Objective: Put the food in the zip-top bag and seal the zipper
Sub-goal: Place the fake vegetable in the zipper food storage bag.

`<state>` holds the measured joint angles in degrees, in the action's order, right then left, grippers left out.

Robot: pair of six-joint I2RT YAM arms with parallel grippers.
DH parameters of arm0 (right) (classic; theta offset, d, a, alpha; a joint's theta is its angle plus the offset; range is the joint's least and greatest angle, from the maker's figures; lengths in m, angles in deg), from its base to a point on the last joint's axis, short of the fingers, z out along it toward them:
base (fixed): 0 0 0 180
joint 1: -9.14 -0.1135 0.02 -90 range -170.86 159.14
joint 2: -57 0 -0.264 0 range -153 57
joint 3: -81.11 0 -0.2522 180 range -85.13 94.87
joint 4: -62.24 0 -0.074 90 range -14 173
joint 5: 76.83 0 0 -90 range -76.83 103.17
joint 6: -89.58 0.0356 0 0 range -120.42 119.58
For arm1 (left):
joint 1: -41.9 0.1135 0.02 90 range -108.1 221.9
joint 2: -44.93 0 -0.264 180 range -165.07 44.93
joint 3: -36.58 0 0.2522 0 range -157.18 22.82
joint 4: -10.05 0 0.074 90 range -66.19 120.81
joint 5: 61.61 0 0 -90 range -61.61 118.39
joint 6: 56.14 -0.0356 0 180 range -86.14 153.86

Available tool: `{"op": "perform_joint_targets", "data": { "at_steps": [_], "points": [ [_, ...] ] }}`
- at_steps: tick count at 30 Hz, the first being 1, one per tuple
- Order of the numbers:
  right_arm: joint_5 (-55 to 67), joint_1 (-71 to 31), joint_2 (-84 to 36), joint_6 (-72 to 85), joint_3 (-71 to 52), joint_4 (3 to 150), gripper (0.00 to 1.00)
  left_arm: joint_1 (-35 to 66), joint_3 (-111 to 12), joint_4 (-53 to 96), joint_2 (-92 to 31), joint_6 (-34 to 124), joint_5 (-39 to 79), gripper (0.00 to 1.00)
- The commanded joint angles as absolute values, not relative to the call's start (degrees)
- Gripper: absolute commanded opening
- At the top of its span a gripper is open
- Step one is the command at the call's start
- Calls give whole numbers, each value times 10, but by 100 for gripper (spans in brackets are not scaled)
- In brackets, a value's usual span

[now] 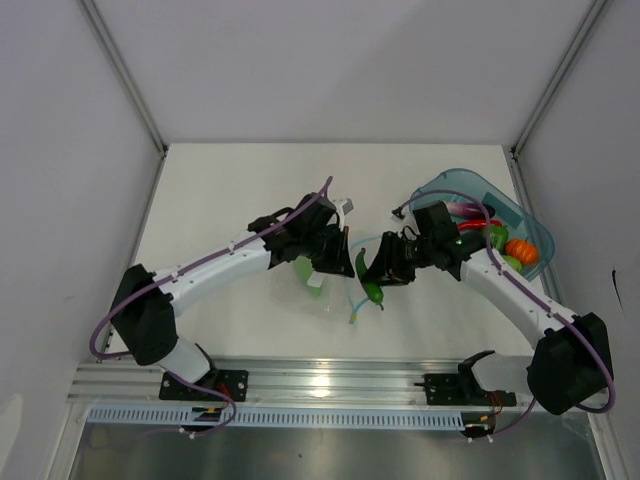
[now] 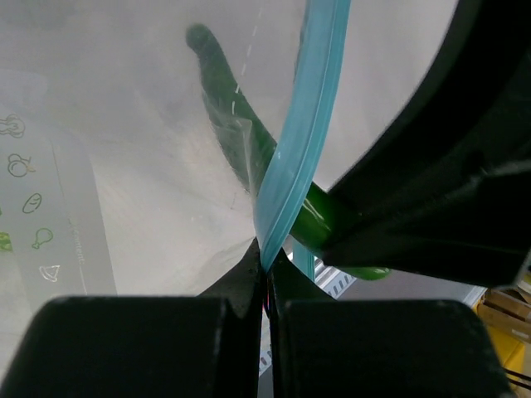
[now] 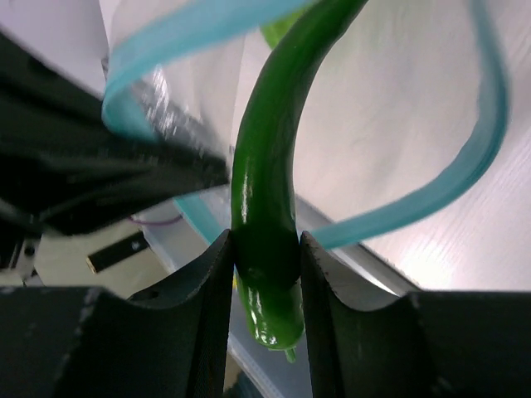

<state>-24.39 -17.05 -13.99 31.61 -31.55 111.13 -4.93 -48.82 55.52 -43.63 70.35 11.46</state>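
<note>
Jaws: your left gripper (image 2: 267,278) pinches the light-blue zipper strip (image 2: 303,124); right gripper (image 3: 265,249) clamps a long green plastic pepper (image 3: 270,149) inside its loop; unsealed.

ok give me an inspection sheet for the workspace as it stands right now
surface: white table, no spills seen
job's things: green pepper passing through the open zipper loop of the zip-top bag; orange, red pepper and eggplant in the teal tray
clutter: nothing seen
grippers: left fingers shut on the zipper; right fingers shut on the green pepper
cables: purple cables running along both arms
surroundings: white walls; metal rail at the near edge
</note>
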Motion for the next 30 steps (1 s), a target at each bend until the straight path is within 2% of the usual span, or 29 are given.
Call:
{"op": "perform_joint_targets", "data": {
  "at_steps": [1,4,6,7,8,9,11,12,18,24,25,27,30],
  "points": [
    [-208,-173,-165,387,-283,1043,20,-48,-480,530,-400,709,97,1],
    [-172,-175,-179,421,-286,1008,22,-49,-472,520,-387,715,95,1],
    [-158,-180,-183,443,-296,971,29,-50,-473,521,-386,717,91,1],
    [-151,-182,-186,449,-298,964,43,-51,-472,520,-384,718,88,1],
    [-148,-184,-189,454,-301,946,48,-51,-473,519,-384,720,87,0],
    [-151,-187,-189,454,-302,939,60,-52,-473,519,-384,720,84,1],
    [-150,-196,-192,448,-301,939,71,-52,-473,522,-385,719,85,1],
    [-150,-199,-190,436,-298,944,83,-52,-474,523,-383,719,87,1],
    [-130,-200,-145,407,-291,1000,86,-52,-474,519,-387,718,88,1],
    [-33,-157,-67,363,-250,1110,85,-52,-474,519,-390,716,88,0],
    [-27,-142,-59,349,-247,1125,87,-52,-474,519,-392,715,87,1],
    [-28,-91,-43,339,-244,1133,99,-51,-472,519,-393,713,88,1],
    [-42,-18,-16,348,-253,1119,99,-51,-469,518,-394,713,88,1]
  ]
}}
